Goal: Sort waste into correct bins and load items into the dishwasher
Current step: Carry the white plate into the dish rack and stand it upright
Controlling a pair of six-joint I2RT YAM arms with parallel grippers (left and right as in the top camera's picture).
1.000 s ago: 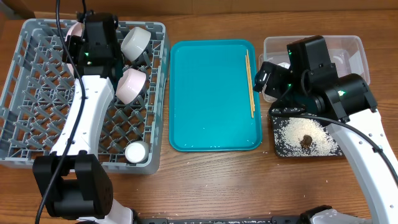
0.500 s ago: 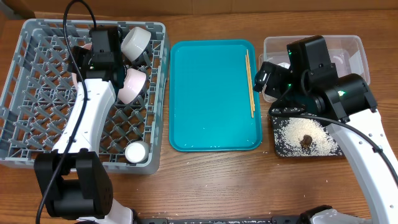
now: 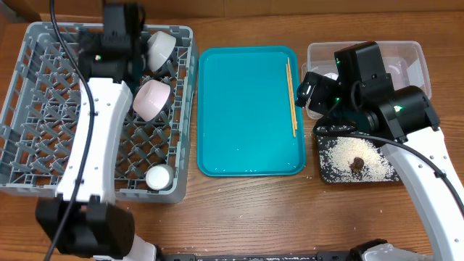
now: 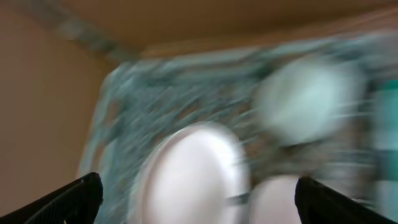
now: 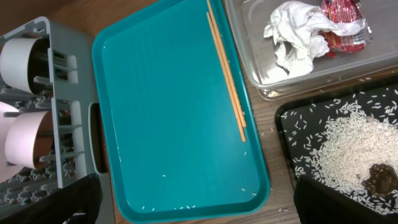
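Note:
My left gripper hangs over the back of the grey dishwasher rack, open with nothing held. Its blurred wrist view shows the open left gripper above a round white dish. Two bowls and a small cup sit in the rack. My right gripper is open and empty above the clear tub's left edge. The chopsticks lie on the teal tray. Crumpled paper and a red wrapper lie in the clear tub. Rice and a brown lump lie in the black tray.
The teal tray lies between the rack and the two bins, with a few stray grains along its near edge. The right arm covers part of the clear tub from above. Bare wooden table runs along the front.
My left gripper has gone from shut to open, and its arm has shifted and risen over the back of the rack. The right arm has not moved.

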